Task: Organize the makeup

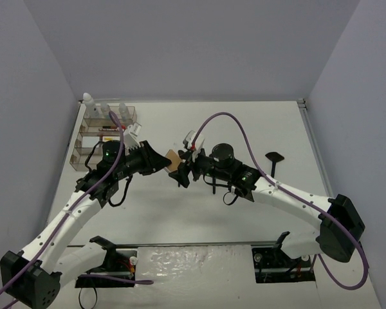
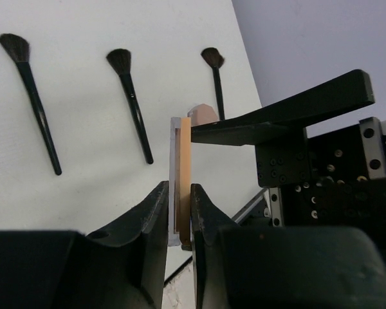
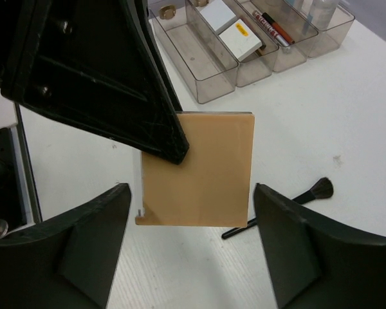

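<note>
Left gripper (image 2: 179, 193) pinches the tan square compact (image 2: 182, 174) by its two flat sides and holds it up over the middle of the table (image 1: 257, 129). Right gripper (image 3: 192, 193) is wide, with one finger on each side of the compact, and it does not touch it. This looks like a hand-over step. The organizer tray (image 1: 83, 138) sits at ten o'clock from the compact. Next, I think the wide one should back off toward four o'clock. Then the compact can go to a free slot in the tray.
</note>
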